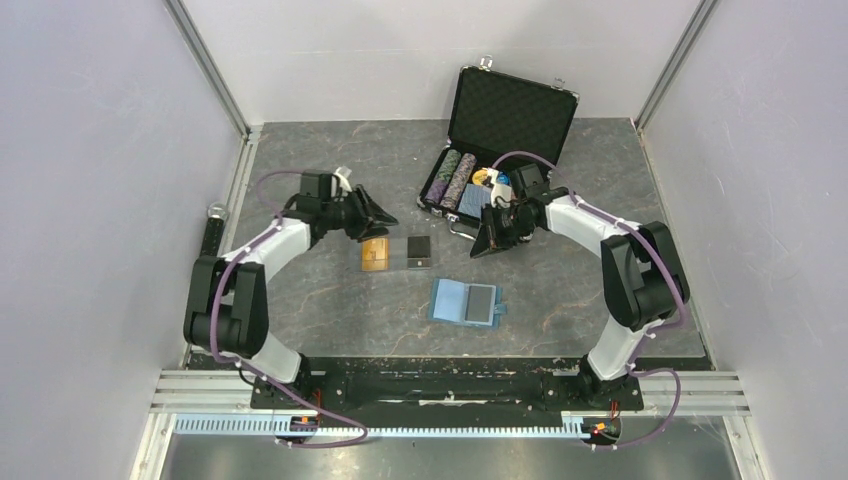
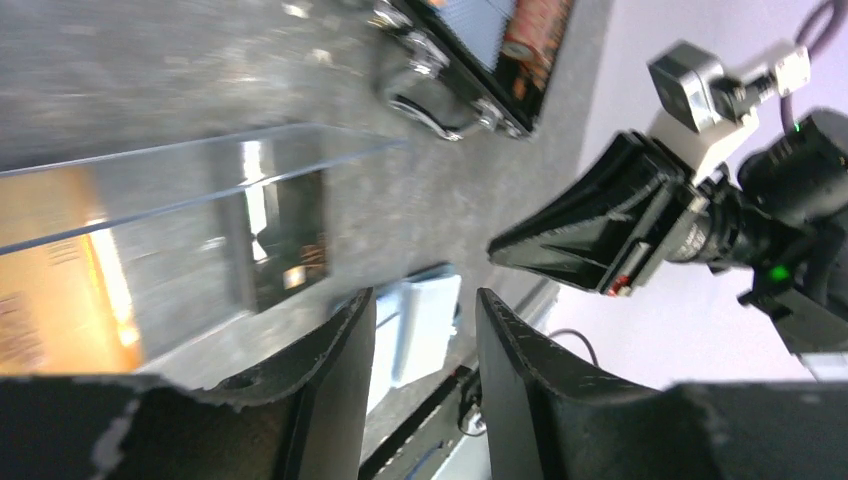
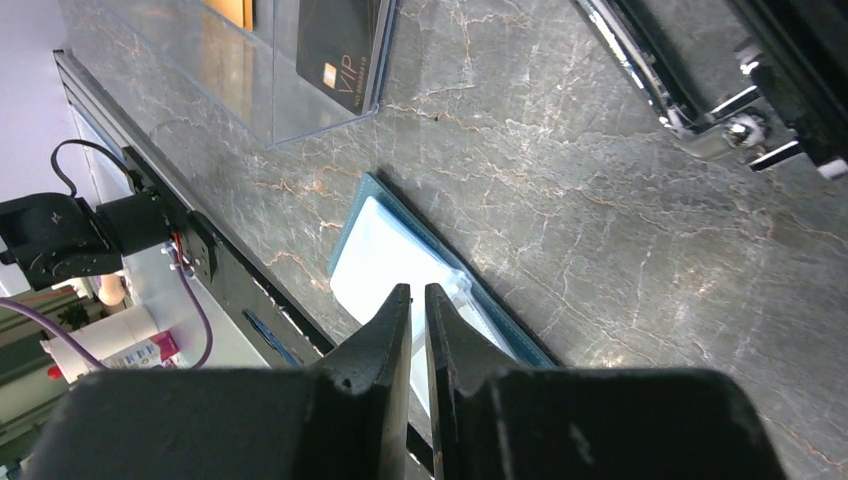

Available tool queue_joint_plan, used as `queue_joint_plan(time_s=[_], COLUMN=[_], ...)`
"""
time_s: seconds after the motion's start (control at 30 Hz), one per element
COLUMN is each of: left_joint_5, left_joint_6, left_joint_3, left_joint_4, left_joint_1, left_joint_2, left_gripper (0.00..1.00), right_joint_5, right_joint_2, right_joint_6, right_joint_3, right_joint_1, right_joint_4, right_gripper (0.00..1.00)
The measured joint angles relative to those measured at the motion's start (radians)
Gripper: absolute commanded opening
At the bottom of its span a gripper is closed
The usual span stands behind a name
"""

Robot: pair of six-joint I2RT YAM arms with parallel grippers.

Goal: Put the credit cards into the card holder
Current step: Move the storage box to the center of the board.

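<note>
Tabletop (image 1: 560,290) reads as dark veined stone, smooth with a soft sheen. Up at one o'clock, the case (image 1: 510,105): bright metal edging, black dimpled foam lining. Black card (image 3: 340,45) is glossy, and the clear plastic sheet (image 3: 300,100) by it gleams. Card holder (image 1: 450,300) looks matt, leather-like. Left gripper (image 2: 422,310): scuffed matt black plastic.

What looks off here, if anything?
Nothing stands out: orange card and black card lie flat side by side, holder lies open close by, case stands open with chips in rows inside.
</note>
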Motion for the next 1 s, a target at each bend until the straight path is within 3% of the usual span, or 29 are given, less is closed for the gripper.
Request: queue_joint_plan(time_s=[0.17,0.47,0.7,1.0], left_joint_5=[-0.113,-0.371,-0.430,-0.391], left_joint_6=[0.187,0.450,0.515,0.517], left_joint_3=[0.098,0.235,0.240,0.240], left_joint_4=[-0.288,-0.625,-0.710,-0.700], left_joint_1=[0.097,0.116,0.116,0.110], left_joint_2=[-0.035,-0.031,0.050,0.150], left_gripper=[0.53,0.53,0.52,0.32], right_joint_5=[-0.001,0.002,0.042,0.073], right_joint_2=[0.023,0.048,0.053,0.053], right_joint_6=[0.002,0.000,-0.022,-0.044], right_joint_3=[0.017,0.064,0.113,0.172], right_joint_1=[0.016,0.016,0.016,0.016], right_joint_4=[0.000,-0.011,-0.066,-0.094], right_gripper=[0.12,0.12,0.13,0.13])
